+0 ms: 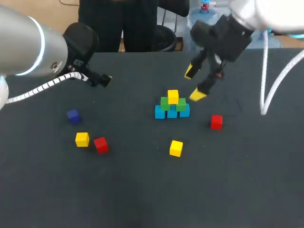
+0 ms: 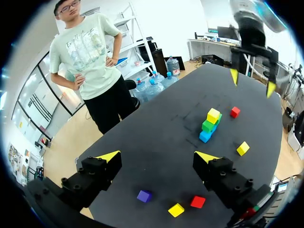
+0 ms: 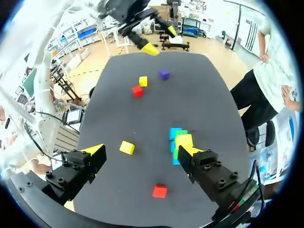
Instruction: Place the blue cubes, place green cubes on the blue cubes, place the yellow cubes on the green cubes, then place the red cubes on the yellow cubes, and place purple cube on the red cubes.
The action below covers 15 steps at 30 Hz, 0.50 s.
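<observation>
Cubes stand stacked near the middle of the dark table (image 1: 142, 199). Three blue cubes (image 1: 172, 113) form a row with small gaps, two green cubes (image 1: 165, 103) sit on them, and a top yellow cube (image 1: 173, 96) rests across the greens.

Take that stack as the centre of a clock, with twelve toward the table's far edge. A lone red cube (image 1: 216, 121) lies on the table at about four o'clock, near the stack but apart from it. A loose yellow cube (image 1: 175, 147) sits at six o'clock, a little farther out. Well off toward eight o'clock, a second yellow cube (image 1: 82, 139) and a second red cube (image 1: 100, 144) sit just beside each other, the red one nearer the stack. I cannot tell whether the two touch. The purple cube (image 1: 73, 116) is alone at nine o'clock, well apart from the stack and just beyond that pair.

The right gripper (image 1: 194, 83) hangs above the table between one and two o'clock, close to the stack. Its fingers are spread wide with nothing between them, and neither yellow tip touches a cube.

The left gripper (image 2: 157, 156) hangs at about ten o'clock, well away from the stack and toward the far edge. Its fingers are also wide apart and empty. In its wrist view the purple cube and the yellow-red pair lie on the table below it.
</observation>
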Tool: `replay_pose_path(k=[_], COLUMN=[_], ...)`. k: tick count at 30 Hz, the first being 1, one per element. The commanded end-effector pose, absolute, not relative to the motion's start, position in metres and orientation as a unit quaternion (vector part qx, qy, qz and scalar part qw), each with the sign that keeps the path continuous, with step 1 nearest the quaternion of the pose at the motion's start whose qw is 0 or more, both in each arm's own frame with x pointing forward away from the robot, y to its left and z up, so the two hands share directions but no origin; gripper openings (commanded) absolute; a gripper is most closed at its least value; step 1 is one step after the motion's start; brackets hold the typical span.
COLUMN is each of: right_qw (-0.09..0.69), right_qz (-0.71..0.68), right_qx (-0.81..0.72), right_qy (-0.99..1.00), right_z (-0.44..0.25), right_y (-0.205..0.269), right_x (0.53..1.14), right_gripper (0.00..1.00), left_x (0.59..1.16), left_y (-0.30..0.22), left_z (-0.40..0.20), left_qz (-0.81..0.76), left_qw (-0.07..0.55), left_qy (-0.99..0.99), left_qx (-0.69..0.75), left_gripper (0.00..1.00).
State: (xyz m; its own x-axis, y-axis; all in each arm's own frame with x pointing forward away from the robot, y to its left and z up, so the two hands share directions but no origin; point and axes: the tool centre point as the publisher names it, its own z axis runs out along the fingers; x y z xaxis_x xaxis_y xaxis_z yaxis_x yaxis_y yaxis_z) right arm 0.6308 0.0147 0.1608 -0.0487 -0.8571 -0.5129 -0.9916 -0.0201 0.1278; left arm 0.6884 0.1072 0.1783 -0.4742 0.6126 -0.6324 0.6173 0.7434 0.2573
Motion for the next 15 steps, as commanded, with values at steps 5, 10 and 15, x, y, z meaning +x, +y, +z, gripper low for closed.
replay_pose_path(k=[5, 10, 15], right_qw=[0.183, 0.160, 0.122], right_qz=[0.176, 0.183, 0.189], right_qx=[-0.660, -0.664, -0.665], right_qy=[0.707, 0.707, 0.712], right_z=[0.145, 0.140, 0.122], right_y=[0.026, 0.028, 0.030], right_x=[0.614, 0.610, 0.609], right_gripper=[1.00, 1.00, 1.00], left_x=[0.688, 0.688, 0.688], left_y=[0.108, 0.108, 0.108], left_z=[0.178, 0.178, 0.178], left_qz=[-0.004, -0.004, -0.004], left_qw=[0.367, 0.367, 0.367], left_qy=[0.858, 0.858, 0.858], left_qx=[0.359, 0.359, 0.359], left_gripper=[1.00, 1.00, 1.00])
